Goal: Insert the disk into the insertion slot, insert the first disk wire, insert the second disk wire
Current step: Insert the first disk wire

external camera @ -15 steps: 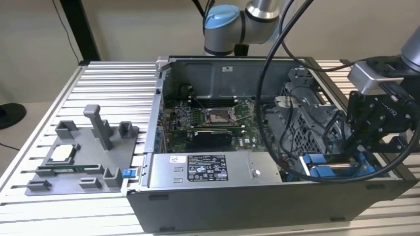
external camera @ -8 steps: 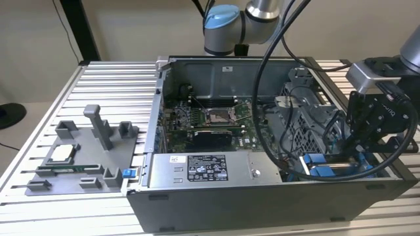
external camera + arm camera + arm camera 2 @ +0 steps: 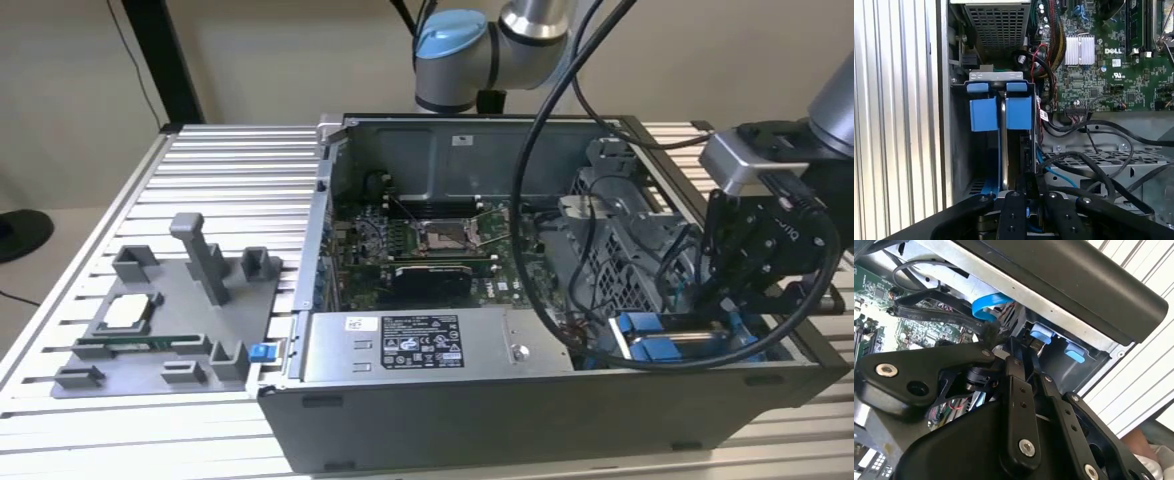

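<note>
The insertion slot (image 3: 961, 150) is a grey bay with two bright blue tabs (image 3: 984, 114), in the case's front corner at the exterior view's right (image 3: 654, 340). A thin silver edge (image 3: 1004, 145) stands upright between the tabs; I cannot tell whether it is the disk. My gripper (image 3: 1029, 181) hangs beside the slot's edge. Its black fingers (image 3: 1016, 390) are drawn close together on a small black wire plug (image 3: 1027, 162). A blue flat wire (image 3: 986, 305) curls loose beside the bay. In the exterior view the gripper (image 3: 721, 305) is near the case's open top.
A grey box with a white-black sticker (image 3: 420, 345) lies along the case front, the green motherboard (image 3: 427, 240) behind it. A perforated cage (image 3: 999, 25) sits beyond the slot. Thick black cables (image 3: 1094, 150) cross beside the gripper. A grey fixture (image 3: 174, 310) stands on the ribbed table.
</note>
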